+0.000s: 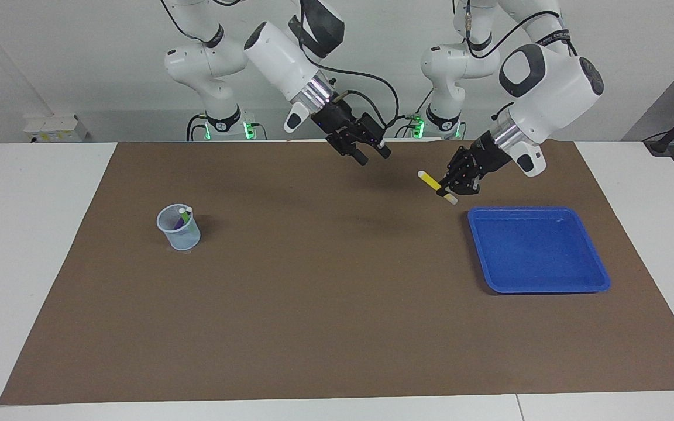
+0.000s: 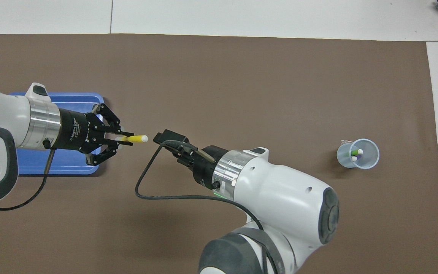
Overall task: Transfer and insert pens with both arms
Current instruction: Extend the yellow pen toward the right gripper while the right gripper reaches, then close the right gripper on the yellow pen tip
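A white table (image 1: 38, 245) is covered over most of its top by a brown mat (image 1: 325, 304). On the mat, a blue tray (image 1: 539, 250) is placed toward the left arm's end. A translucent cup (image 1: 179, 228) is placed upright on the mat toward the right arm's end, well apart from the tray.

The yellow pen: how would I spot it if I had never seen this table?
Find the blue tray at the left arm's end of the brown mat. Just beside it, up in the air, the left gripper is shut on the yellow pen. The other two pens, green and purple, stand in the clear cup.
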### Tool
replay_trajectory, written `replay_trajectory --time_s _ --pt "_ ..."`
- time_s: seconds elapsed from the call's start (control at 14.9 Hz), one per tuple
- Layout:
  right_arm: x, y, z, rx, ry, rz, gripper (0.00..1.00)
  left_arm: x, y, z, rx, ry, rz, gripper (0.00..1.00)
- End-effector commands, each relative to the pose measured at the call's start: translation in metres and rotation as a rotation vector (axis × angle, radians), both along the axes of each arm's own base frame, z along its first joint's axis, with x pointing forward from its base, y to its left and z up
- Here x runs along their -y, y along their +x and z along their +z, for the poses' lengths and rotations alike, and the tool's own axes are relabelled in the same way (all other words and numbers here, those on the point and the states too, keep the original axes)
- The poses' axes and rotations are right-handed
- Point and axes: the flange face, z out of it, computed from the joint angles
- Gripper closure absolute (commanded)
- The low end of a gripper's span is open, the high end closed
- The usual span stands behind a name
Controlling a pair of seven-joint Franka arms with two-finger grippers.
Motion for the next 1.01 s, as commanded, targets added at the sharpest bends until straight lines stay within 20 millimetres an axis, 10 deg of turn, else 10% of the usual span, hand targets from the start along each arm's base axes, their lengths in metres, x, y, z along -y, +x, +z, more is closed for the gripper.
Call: replay_trajectory --time_s 0.0,0.34,0.94 --pt "-0.021 0.013 -0.003 -0.001 0.037 -0.01 0.08 0.012 -0.026 0.006 -0.02 -0.016 0.014 1.0" --pt "-0.036 0.011 -0.013 0.054 -0.03 0.056 0.1 0.019 -0.038 0.011 -0.02 -0.026 0.015 1.0" --pt "-0.038 0.008 -0.023 0.054 -0.059 0.081 0.45 0.021 -0.042 0.016 -0.019 -0.027 0.022 1.0"
